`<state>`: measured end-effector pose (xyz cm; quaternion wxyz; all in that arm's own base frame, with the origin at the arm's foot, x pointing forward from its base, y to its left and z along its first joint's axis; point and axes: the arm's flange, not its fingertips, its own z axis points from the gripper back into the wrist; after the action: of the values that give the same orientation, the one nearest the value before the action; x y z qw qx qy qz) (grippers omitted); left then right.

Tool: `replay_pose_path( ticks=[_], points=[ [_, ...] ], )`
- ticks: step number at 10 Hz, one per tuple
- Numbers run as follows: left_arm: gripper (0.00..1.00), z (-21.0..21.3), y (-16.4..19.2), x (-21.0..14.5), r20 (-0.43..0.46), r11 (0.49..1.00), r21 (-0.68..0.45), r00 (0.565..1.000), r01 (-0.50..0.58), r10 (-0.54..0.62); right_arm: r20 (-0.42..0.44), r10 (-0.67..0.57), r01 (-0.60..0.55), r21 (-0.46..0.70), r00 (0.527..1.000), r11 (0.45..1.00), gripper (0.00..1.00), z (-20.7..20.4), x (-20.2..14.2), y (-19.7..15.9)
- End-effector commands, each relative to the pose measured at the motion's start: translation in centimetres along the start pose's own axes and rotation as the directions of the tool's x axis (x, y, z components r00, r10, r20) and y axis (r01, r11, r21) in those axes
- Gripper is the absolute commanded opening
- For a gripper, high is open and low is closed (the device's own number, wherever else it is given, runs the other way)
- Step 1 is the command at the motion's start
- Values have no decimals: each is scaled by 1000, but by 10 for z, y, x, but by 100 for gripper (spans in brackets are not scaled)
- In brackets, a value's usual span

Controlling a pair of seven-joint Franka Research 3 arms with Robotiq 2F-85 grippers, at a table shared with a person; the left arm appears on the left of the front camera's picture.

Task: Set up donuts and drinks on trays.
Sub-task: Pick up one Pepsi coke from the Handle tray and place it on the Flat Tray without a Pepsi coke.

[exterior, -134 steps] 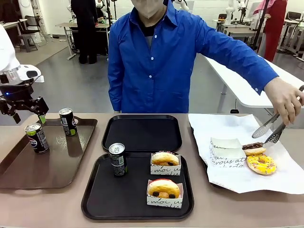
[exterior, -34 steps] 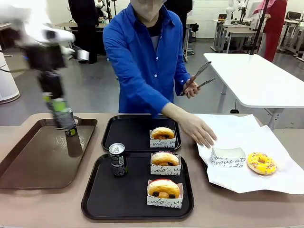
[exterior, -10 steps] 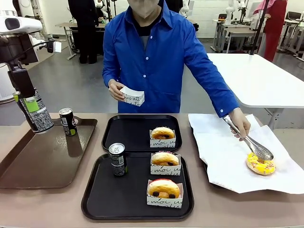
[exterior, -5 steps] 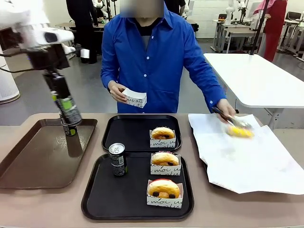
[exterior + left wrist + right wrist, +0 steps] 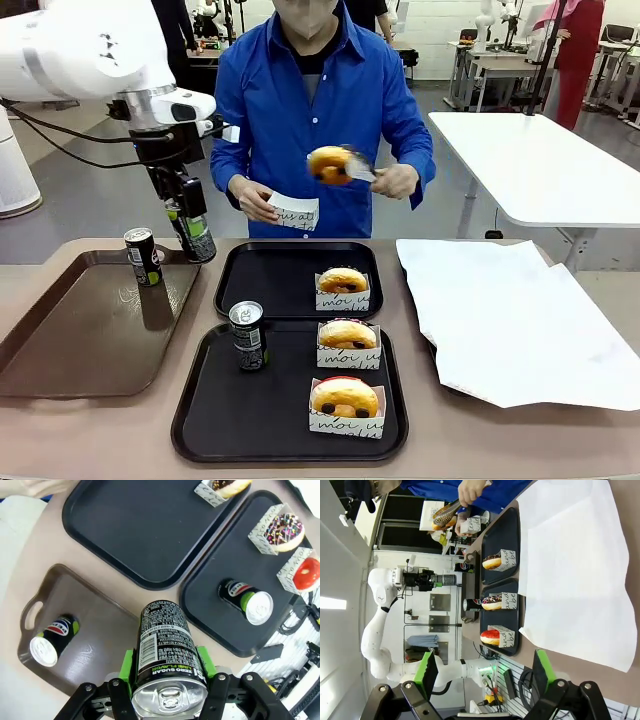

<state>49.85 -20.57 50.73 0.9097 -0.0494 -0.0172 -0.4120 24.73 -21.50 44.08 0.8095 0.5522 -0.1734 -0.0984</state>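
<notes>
My left gripper [image 5: 190,222] is shut on a dark drink can [image 5: 196,236], tilted, in the air over the far right corner of the brown tray [image 5: 90,345]. In the left wrist view the held can [image 5: 165,640] hangs over that tray's edge. A second can [image 5: 142,256] stands on the brown tray. A third can [image 5: 247,336] stands on the near black tray [image 5: 215,410] beside two sleeved donuts [image 5: 348,343] [image 5: 346,405]. The far black tray [image 5: 270,280] holds one sleeved donut [image 5: 342,288]. My right gripper [image 5: 485,675] is open with nothing in it.
The person holds a yellow donut [image 5: 330,165] in tongs at chest height, with a paper sleeve [image 5: 293,213] in the other hand. A bare white paper sheet [image 5: 500,320] covers the table's right side. The far tray's left half is free.
My left gripper carried its can rightward, from the brown tray's left side to its far right corner. The person lifted the yellow donut off the paper sheet with tongs.
</notes>
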Motion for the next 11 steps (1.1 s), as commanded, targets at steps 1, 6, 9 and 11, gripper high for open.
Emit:
replay_pose_path(
  ticks=[1,6,9,11],
  points=[
    [59,-4,12,25,-16,999,28,1000,-20,20,12,18,-18,30,1000,999,100,0,2,1],
    [59,-34,34,45,-70,999,-34,997,-36,34,12,18,-18,30,1000,999,100,0,2,1],
    [59,74,8,-90,-194,991,-123,978,52,-75,12,18,-18,30,1000,999,100,0,2,1],
    [59,127,-7,-190,-109,988,-118,987,104,-117,12,18,-18,30,1000,999,100,0,2,1]
  ],
)
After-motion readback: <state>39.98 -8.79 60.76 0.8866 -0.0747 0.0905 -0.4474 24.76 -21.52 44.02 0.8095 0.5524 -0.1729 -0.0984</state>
